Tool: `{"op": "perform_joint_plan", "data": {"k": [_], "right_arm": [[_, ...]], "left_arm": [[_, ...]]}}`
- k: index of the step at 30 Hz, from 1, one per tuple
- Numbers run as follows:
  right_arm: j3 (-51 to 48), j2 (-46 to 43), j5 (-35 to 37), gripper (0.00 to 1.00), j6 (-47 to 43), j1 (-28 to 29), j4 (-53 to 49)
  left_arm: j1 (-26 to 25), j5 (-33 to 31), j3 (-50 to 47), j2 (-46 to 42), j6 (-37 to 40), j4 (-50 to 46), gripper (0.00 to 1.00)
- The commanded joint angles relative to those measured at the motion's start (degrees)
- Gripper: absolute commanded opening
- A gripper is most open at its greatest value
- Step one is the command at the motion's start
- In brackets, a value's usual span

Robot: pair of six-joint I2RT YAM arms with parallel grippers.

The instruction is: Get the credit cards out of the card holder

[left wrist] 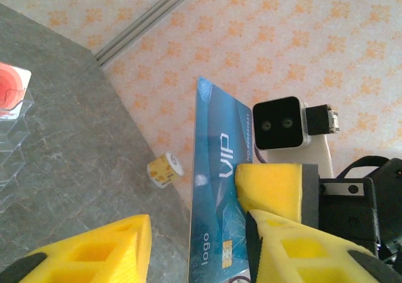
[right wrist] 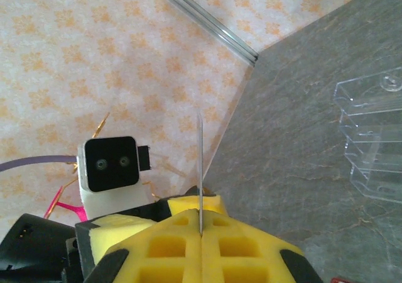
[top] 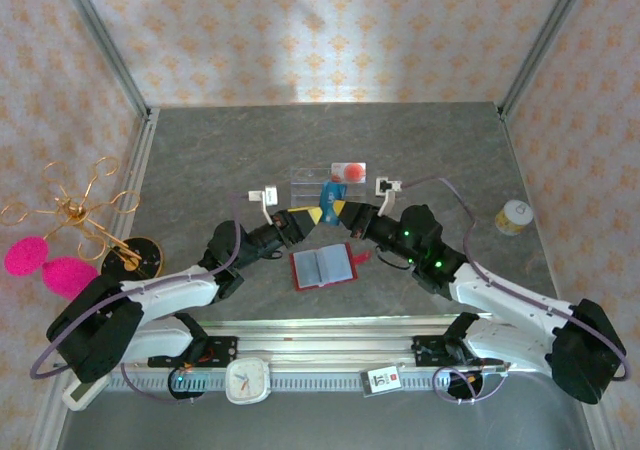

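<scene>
The red card holder (top: 323,266) lies open on the table between the two arms, its clear sleeves facing up. Above it hangs a blue credit card (top: 328,213) marked VIP (left wrist: 217,188), which my right gripper (top: 348,217) holds; the card is seen edge-on (right wrist: 200,163) between the shut yellow fingers of that gripper (right wrist: 201,226). My left gripper (top: 305,220) is open, its jaws wide apart on either side of the card's lower end (left wrist: 198,233), with the card close to its right finger. A pale card with a red round mark (top: 347,171) rests on the clear acrylic rack (top: 310,182).
A small yellow-and-white jar (top: 514,217) stands at the right. A gold wire stand (top: 85,210) and pink pompoms (top: 45,265) sit at the left. A white clock (top: 248,380) and a small tag (top: 382,378) lie on the front rail.
</scene>
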Motion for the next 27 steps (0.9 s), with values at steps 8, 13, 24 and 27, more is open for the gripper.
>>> {"op": "perform_joint_plan", "data": {"k": [8,13,24,27], "right_arm": [[-0.4,4.7,-0.3,0.00,0.9,1.5,6.9],[0.8,2.5,2.7,0.07,-2.1,1.6,-2.5],[1.6,-13.2,14.8,0.32,-8.6,-5.6,-29.8],[0.8,-15.1,15.1,0.32,-8.2,-6.5,-31.9]], "left_arm": [[0.4,3.4,-0.1,1.9,-3.6,9.5,0.10],[1.8,4.2,2.0,-0.5,0.9,0.7,0.00],[6.1,10.0,28.0,0.3,40.4,-51.0,0.00],[6.1,12.1,37.8,4.2,55.5,-64.2,0.00]]}}
